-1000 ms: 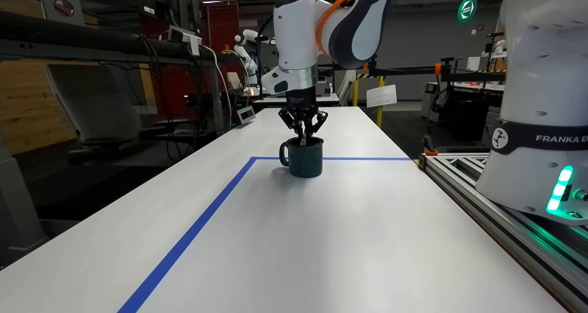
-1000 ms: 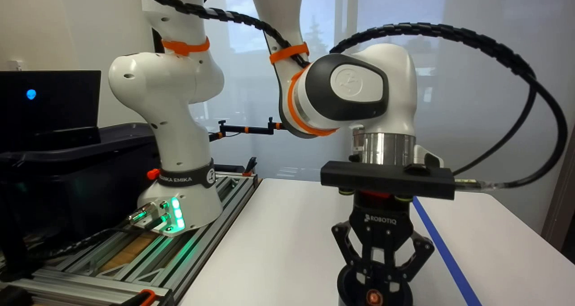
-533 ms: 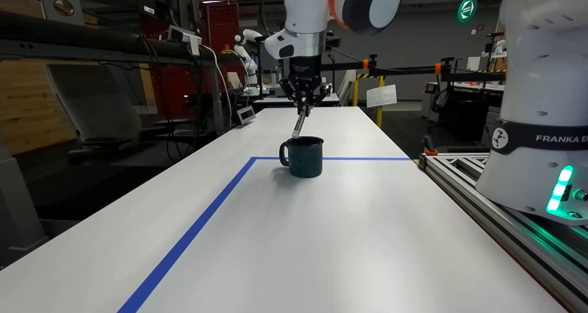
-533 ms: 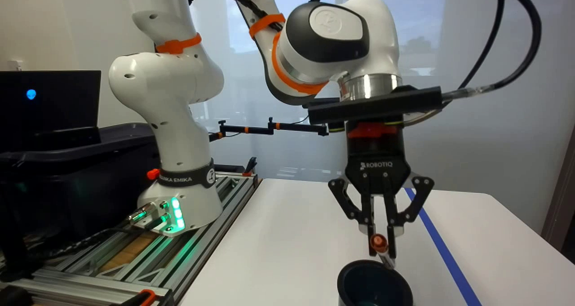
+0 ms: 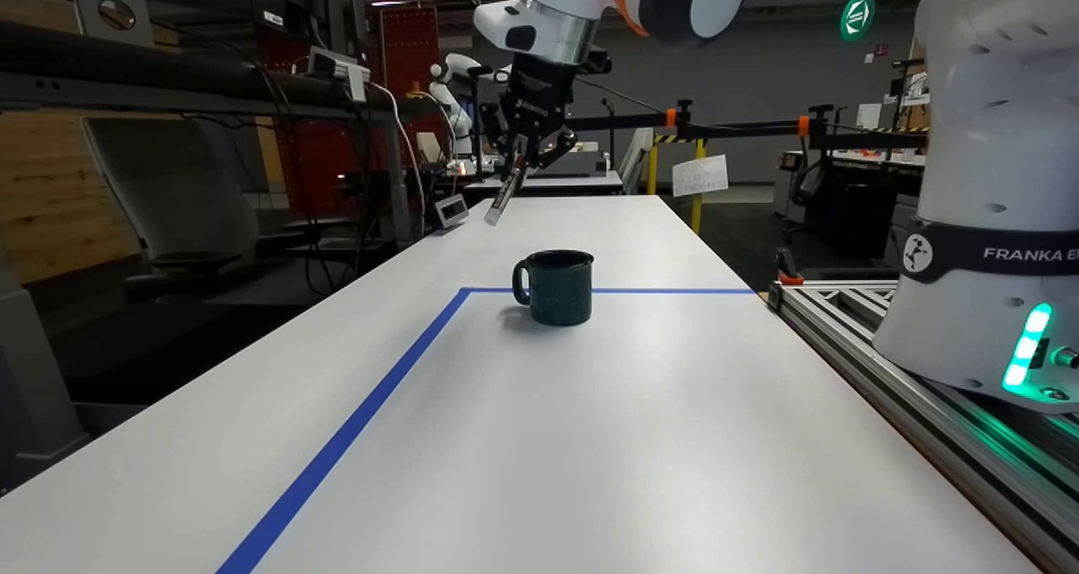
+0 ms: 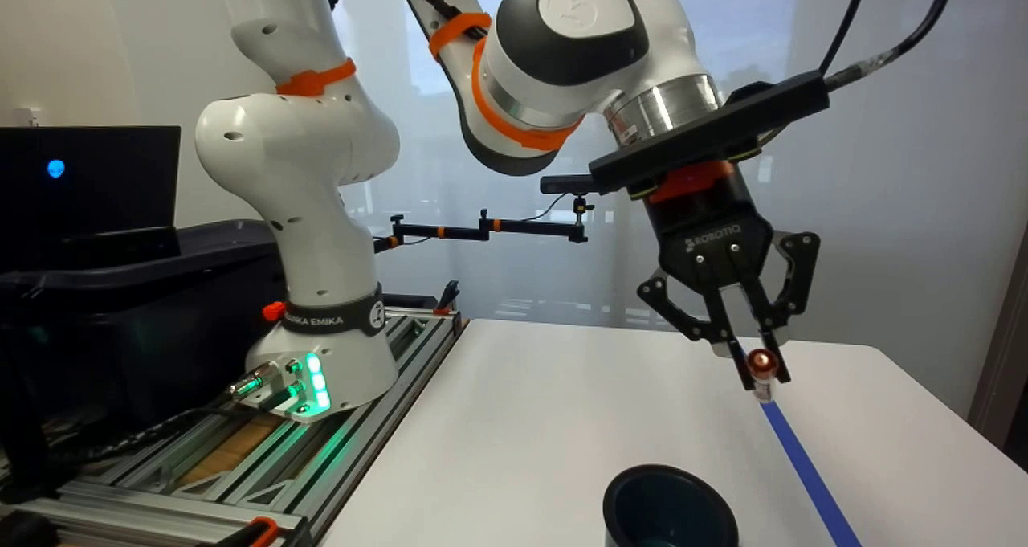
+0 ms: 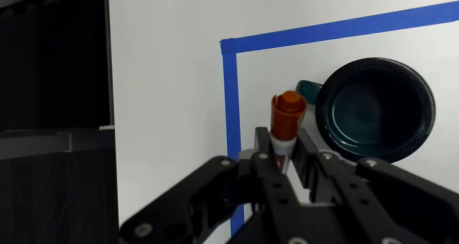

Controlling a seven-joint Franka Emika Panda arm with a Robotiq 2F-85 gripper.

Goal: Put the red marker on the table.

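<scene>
Red marker (image 7: 287, 125) pinched in our gripper (image 6: 765, 373), tilted, clear of the mug (image 5: 561, 294) below; grasp done, we'd say, leaving us the lowering to the table (image 5: 641, 439) beneath, then release!

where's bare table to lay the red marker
Bare in an exterior view: the table before the mug, between blue tape and metal rail; also outside the tape, to the edge. Narrower: inside the tape's corner, beside the mug.
</scene>
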